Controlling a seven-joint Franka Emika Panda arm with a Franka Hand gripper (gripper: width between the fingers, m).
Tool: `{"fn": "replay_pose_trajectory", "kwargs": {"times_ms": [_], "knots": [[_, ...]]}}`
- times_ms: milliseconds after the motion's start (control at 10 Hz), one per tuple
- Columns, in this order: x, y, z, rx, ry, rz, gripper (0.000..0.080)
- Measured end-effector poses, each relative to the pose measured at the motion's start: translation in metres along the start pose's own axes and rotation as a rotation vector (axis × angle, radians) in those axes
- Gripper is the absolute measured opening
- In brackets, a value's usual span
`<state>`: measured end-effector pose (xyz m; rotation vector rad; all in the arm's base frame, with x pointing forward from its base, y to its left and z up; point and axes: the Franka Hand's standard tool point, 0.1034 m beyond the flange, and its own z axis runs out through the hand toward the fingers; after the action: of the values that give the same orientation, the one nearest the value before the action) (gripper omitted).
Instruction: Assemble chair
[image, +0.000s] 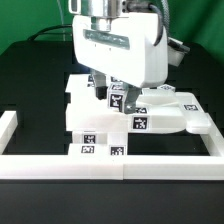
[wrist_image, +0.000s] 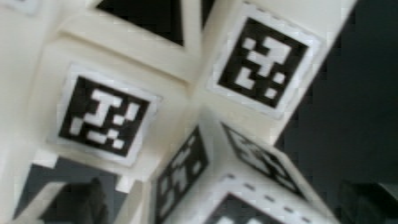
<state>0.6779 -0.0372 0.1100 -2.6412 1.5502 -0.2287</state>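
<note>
Gripper (image: 108, 88) low over the chair pieces (image: 95, 125)
Fingers (image: 97, 82) apart, not clamped. Lifting, they could snag and tip the small tagged piece (image: 117, 98).

Matte white plastic chair (image: 110, 125)

We find no words, numbers or brand names that we can read. The only signs are square black-and-white marker tags (image: 116, 150) on the white chair (image: 95, 125) pieces. In the exterior view, two sit side by side on the front face at lower centre of the frame, one just right of centre, one near the middle, and a small one toward the right edge. In the wrist view, several such marker tags (wrist_image: 107, 112) fill adjoining white faces, slightly blurred.
</note>
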Motion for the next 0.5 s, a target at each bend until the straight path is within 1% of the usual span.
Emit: {"fn": "replay_pose_trajectory", "kwargs": {"times_ms": [100, 400, 500], "knots": [[0.0000, 0.0001, 0.0000, -0.002, 0.001, -0.079, 0.0648], [0.0047, 0.0000, -0.0027, -0.034, 0.024, -0.445, 0.0648], [0.0048, -0.0004, -0.0034, -0.034, 0.024, -0.517, 0.0648]]}}
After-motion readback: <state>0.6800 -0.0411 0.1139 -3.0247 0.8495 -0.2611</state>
